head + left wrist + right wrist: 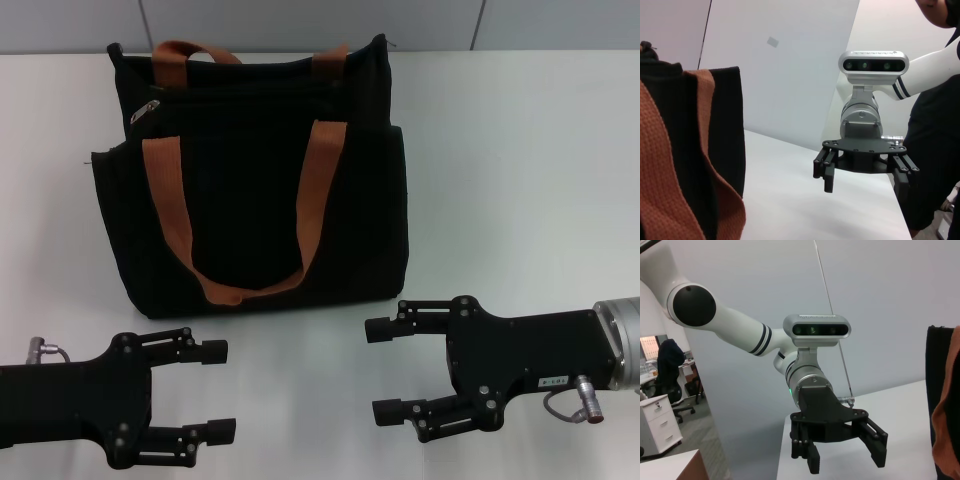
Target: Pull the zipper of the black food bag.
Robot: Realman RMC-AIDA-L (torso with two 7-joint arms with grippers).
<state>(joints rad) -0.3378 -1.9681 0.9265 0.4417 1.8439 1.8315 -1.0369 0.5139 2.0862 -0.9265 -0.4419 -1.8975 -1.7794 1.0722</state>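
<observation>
The black food bag [250,200] stands upright at the back left-centre of the white table, with two orange-brown handles [320,190]. The zipper's small silver pull tab [145,111] lies near the bag's top left corner. My left gripper [218,391] is open and empty, low in front of the bag's left side and apart from it. My right gripper [380,371] is open and empty, in front of the bag's right corner, also apart. The left wrist view shows the bag [725,125] and the right gripper [865,175]. The right wrist view shows the left gripper [842,455] and the bag's edge [939,355].
The white table [510,160] stretches to the right of the bag and ends at a grey wall behind. A person in dark clothes [935,150] stands beyond the table's end. An office chair and drawer unit [660,415] stand off to the side.
</observation>
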